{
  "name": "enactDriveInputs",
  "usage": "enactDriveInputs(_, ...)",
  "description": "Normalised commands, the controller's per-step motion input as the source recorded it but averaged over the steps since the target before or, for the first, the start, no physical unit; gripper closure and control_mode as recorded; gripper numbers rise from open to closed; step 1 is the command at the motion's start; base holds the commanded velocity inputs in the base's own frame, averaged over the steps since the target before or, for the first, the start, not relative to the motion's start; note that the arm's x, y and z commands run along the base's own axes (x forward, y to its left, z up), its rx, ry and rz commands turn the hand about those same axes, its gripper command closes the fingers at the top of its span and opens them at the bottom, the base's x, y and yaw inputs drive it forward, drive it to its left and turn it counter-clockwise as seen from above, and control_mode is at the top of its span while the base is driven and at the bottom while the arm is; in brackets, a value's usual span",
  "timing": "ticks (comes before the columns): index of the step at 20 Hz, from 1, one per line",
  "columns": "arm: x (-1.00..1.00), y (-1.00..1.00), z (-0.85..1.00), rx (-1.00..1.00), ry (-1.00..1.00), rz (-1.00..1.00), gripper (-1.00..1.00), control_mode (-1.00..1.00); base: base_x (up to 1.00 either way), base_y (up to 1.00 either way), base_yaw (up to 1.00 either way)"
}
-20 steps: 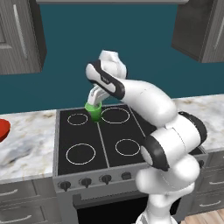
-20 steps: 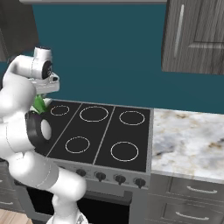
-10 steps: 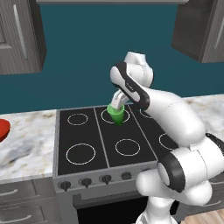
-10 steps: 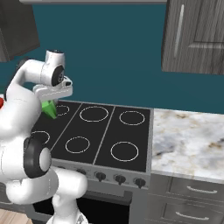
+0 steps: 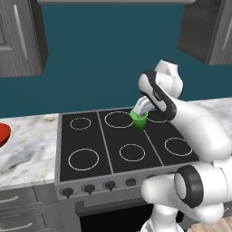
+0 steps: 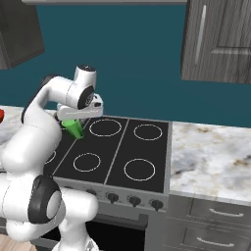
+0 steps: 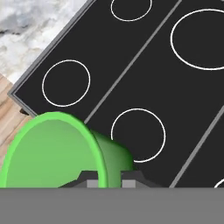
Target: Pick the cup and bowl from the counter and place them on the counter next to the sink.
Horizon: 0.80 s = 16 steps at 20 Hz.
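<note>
Hanging over the black stovetop (image 5: 122, 140), the pincer (image 5: 141, 110) is clenched on the rim of the green cup (image 5: 139, 120), one finger inside the wall and one outside, as the hand view shows with the cup (image 7: 57, 151) right at the fingertips. The cup dangles just below the pincer, its long axis tilted, clear of the burners. The red bowl (image 5: 3, 134) rests on the marble table (image 5: 27, 145), well apart to the left of the stovetop.

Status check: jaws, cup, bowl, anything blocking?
Gripper jaws shut on the cup's rim, cup in the air above the stovetop. Bowl on the counter. Nothing blocking.
</note>
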Motion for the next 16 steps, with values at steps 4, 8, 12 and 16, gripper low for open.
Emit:
enactDriveInputs(4, -0.12, -0.56, 0.0, 0.08, 0.0, -0.21, 1.0, -1.0, 0.0, 0.0, 0.0)
enactDriveInputs(8, -0.09, -0.2, 0.0, 0.01, 0.01, -0.1, 1.0, -1.0, 0.0, 0.0, 0.0)
enactDriveInputs(12, 0.0, 0.0, 0.0, 0.0, 0.0, 0.0, 1.0, -1.0, 0.0, 0.0, 0.0)
enactDriveInputs(16, 0.0, 0.0, 0.0, 0.0, 0.0, 0.0, 1.0, -1.0, 0.0, 0.0, 0.0)
